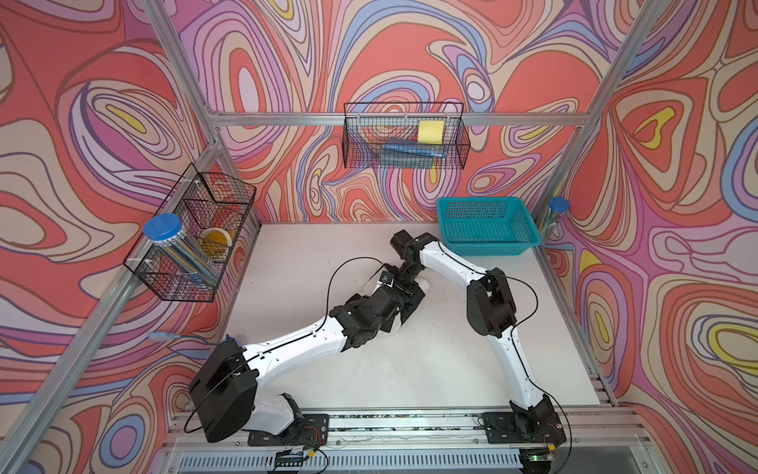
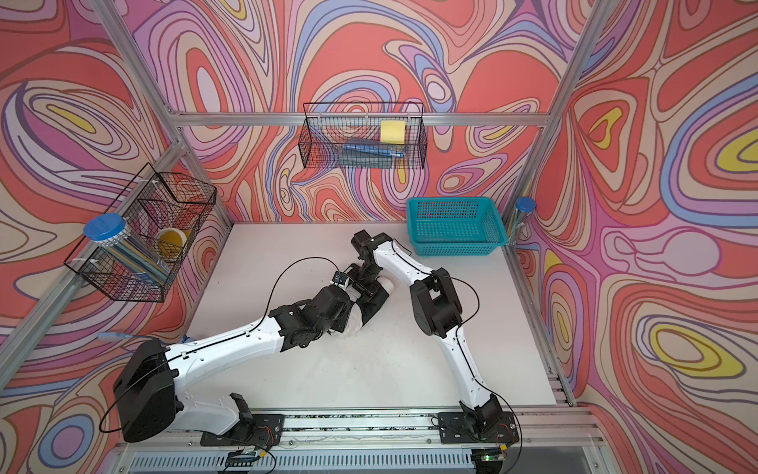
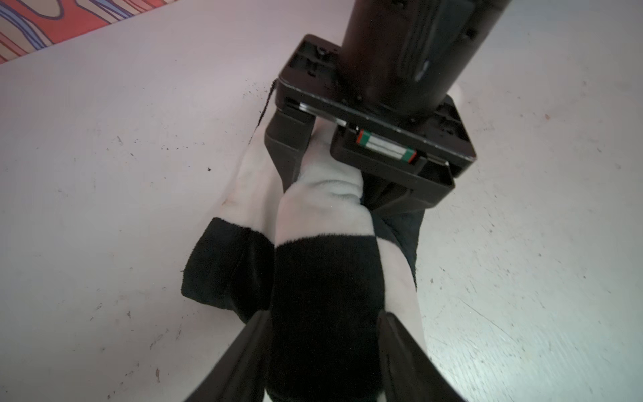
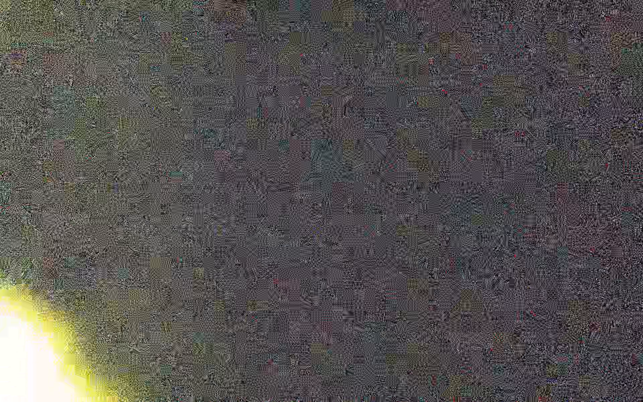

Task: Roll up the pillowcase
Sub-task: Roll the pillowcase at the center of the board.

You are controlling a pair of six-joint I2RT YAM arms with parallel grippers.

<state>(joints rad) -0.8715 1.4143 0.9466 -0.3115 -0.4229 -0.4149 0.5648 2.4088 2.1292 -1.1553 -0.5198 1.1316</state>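
The pillowcase lies rolled into a thick black-and-white bundle on the white table, mostly hidden under the two wrists in both top views. My left gripper holds the near black stretch of the roll, one finger pressed against each side. My right gripper comes down from above and is part open over the white far end of the roll. In a top view the right gripper sits just beyond the left wrist. A loose black flap sticks out beside the roll. The right wrist view shows only noise.
A teal plastic basket stands at the back right corner of the table. Black wire baskets hang on the back wall and the left wall. Aluminium frame posts edge the table.
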